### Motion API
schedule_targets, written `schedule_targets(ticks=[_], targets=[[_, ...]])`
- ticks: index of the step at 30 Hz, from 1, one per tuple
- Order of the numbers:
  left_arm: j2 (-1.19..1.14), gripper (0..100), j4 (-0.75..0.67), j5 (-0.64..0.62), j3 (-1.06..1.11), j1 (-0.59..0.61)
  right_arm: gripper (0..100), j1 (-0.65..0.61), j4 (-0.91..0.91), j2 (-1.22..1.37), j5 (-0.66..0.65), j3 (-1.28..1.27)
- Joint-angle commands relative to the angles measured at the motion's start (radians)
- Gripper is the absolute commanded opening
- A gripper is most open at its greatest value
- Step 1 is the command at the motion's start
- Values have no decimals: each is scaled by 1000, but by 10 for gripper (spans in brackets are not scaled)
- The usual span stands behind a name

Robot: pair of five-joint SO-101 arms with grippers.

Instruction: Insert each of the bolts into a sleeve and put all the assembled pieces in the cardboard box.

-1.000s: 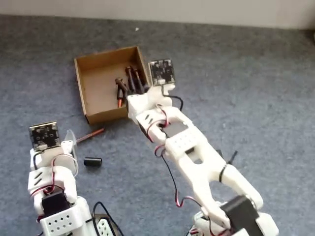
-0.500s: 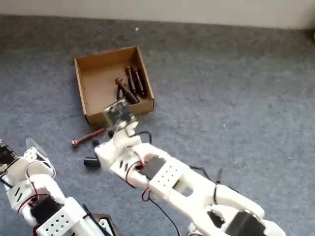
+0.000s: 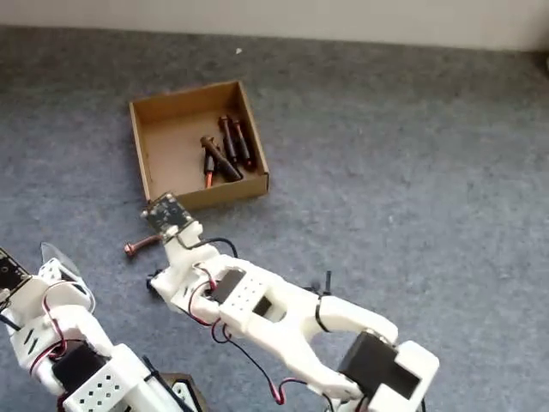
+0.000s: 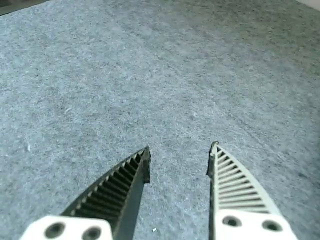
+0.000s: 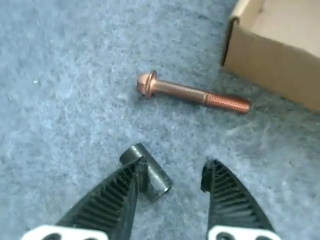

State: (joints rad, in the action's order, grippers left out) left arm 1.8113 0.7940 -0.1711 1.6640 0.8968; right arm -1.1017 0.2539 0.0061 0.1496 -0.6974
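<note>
Over sleeve [image 5: 156, 179], right pincer [image 5: 175, 161] spread wide

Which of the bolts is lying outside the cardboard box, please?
The bare copper bolt on the carpet beside the cardboard box, just ahead of the right end effector; the other bolts lie inside the box, already sleeved.
</note>
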Motion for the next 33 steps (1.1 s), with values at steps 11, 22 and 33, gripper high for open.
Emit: schedule_targets(ticks=[11, 22, 33], targets=[[8, 203, -25, -14, -45, 8, 166, -56, 387, 5, -31, 341], [8, 203, -25, -14, -45, 5, 166, -76, 389, 214, -81, 351], [8, 203, -25, -12, -44, 4, 3, -44, 392, 243, -213, 344]])
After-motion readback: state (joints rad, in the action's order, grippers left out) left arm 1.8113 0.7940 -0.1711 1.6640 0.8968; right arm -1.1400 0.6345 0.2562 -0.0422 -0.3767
